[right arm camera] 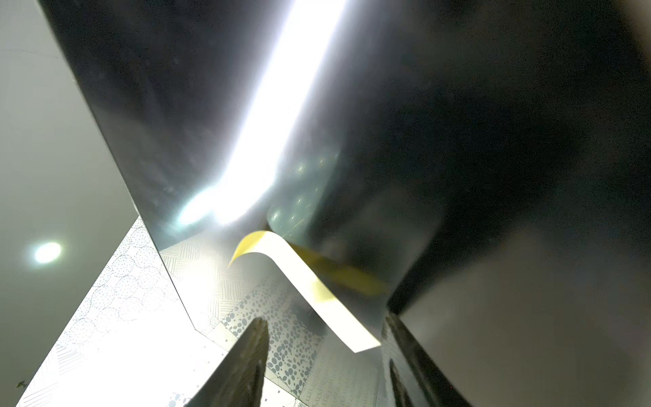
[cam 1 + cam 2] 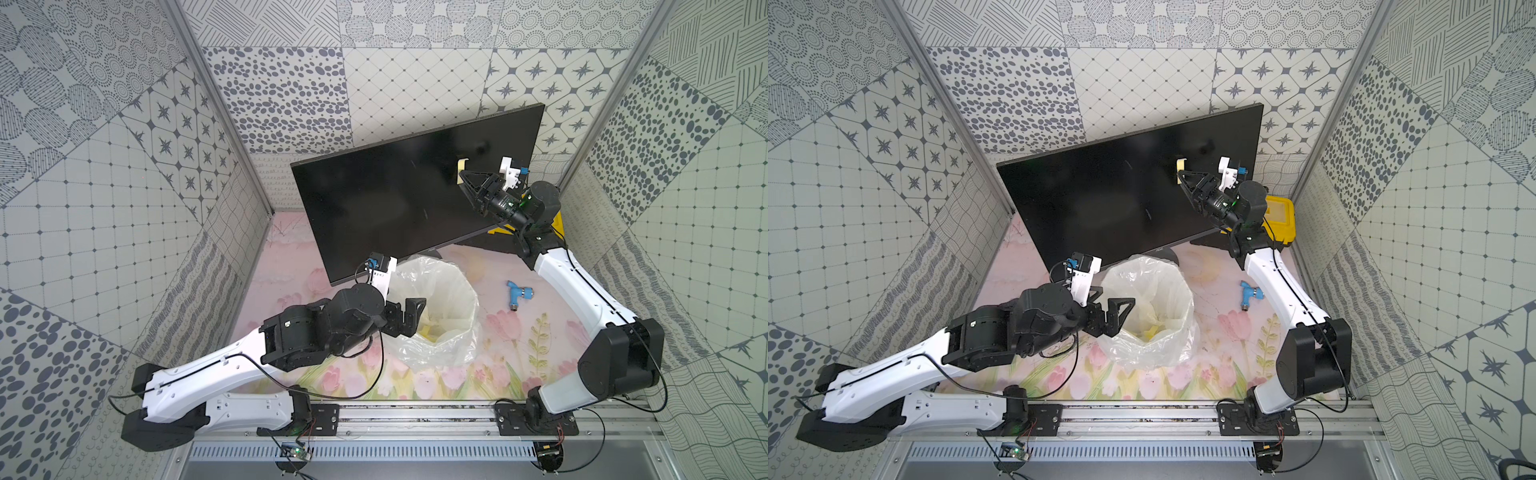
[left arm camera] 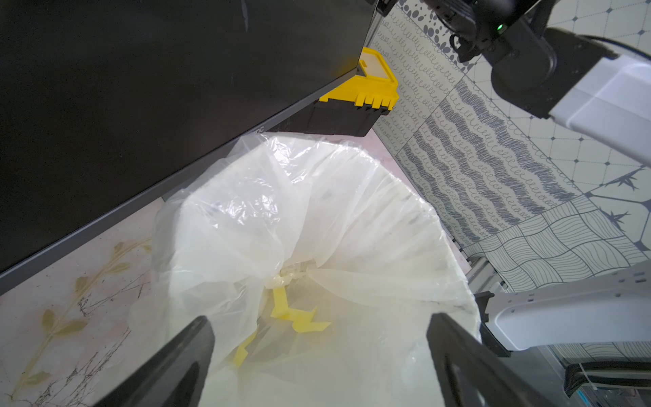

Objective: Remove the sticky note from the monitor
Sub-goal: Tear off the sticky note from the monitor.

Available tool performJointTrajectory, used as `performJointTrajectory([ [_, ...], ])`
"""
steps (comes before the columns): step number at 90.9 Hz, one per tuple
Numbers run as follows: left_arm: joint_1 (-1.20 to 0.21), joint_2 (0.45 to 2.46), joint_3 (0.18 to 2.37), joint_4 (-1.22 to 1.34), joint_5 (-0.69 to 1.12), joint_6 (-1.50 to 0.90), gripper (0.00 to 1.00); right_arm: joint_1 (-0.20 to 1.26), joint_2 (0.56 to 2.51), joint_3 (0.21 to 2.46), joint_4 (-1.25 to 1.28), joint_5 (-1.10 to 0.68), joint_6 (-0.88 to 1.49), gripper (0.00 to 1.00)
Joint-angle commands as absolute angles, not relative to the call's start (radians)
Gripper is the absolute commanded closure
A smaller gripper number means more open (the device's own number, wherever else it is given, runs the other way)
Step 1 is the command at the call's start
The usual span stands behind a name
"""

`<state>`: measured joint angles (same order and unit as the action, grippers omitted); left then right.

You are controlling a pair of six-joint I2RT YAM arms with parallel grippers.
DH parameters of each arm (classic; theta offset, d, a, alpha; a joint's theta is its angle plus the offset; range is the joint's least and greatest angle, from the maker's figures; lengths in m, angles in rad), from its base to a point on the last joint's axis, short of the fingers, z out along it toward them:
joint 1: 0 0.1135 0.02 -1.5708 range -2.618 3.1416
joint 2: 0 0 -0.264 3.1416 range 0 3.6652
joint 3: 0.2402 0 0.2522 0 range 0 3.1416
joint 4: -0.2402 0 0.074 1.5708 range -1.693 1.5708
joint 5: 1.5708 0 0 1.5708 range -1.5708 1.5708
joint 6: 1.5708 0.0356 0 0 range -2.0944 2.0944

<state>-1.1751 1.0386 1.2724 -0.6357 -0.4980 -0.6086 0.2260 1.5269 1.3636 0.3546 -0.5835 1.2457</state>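
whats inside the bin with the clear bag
Inside the bag-lined bin, a few crumpled yellow paper pieces lie at the bottom. Folds of the liner cover part of the floor, so more may be hidden.

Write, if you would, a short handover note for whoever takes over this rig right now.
Right gripper: open, fingers either side of the sticky note, whose free edge curls off the screen; not closed on it.
Left gripper: open, empty, over the lined bin.
The note is stuck on the monitor.
Done: the reach. Left: pinch, peel off, likely bin it.
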Motion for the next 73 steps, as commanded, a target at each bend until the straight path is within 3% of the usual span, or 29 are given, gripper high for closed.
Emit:
performJointTrajectory([
  [1,-1.175,1.044,1.272,-0.593,-0.509,-0.608,0.01,0.230,1.539,1.394,0.391,-0.572,1.230,0.45],
  [18,-1.175,1.043,1.270,-0.592,-0.509,-0.606,0.01,0.229,1.543,1.405,0.389,-0.578,1.228,0.54],
  [41,-1.175,1.041,1.269,-0.592,-0.509,-0.609,0.01,0.227,1.529,1.398,0.391,-0.586,1.229,0.80],
  [51,-1.175,1.042,1.269,-0.592,-0.510,-0.609,0.01,0.226,1.512,1.382,0.391,-0.591,1.230,1.00],
  [73,-1.175,1.042,1.267,-0.588,-0.510,-0.607,0.01,0.221,1.436,1.326,0.394,-0.603,1.240,1.00],
])
